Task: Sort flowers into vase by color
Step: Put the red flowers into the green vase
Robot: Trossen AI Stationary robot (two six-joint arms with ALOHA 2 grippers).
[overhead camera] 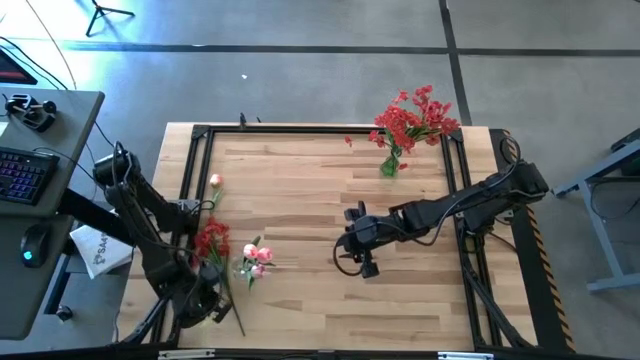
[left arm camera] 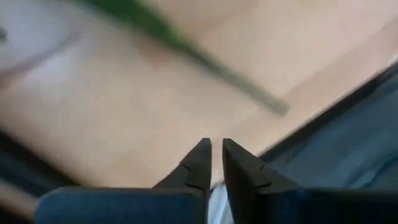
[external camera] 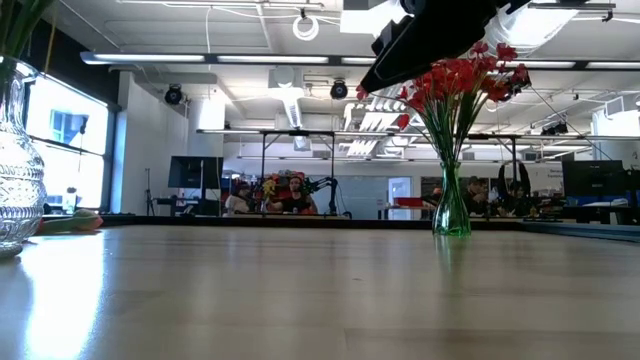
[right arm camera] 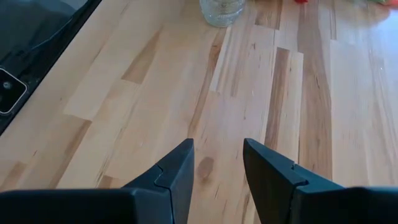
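A green glass vase [overhead camera: 390,166] [external camera: 452,205] with several red flowers [overhead camera: 415,120] stands at the table's far right. A clear glass vase [overhead camera: 247,267] [external camera: 15,190] [right arm camera: 221,11] near the left holds pink buds [overhead camera: 258,254]. One red flower [overhead camera: 212,240] lies flat on the table beside it, its green stem [overhead camera: 232,305] [left arm camera: 186,43] running toward the near edge. A single pink bud [overhead camera: 215,181] lies at the left rail. My left gripper [overhead camera: 213,312] [left arm camera: 214,149] is shut, just off the stem's end, holding nothing. My right gripper [overhead camera: 350,247] [right arm camera: 217,155] hovers open over mid-table.
A black metal frame [overhead camera: 200,135] runs round the wooden table top [overhead camera: 320,190]. A desk with keyboard and mouse [overhead camera: 25,175] stands off the table's left. Bare wood lies between the two vases. People sit in the room far behind [external camera: 290,195].
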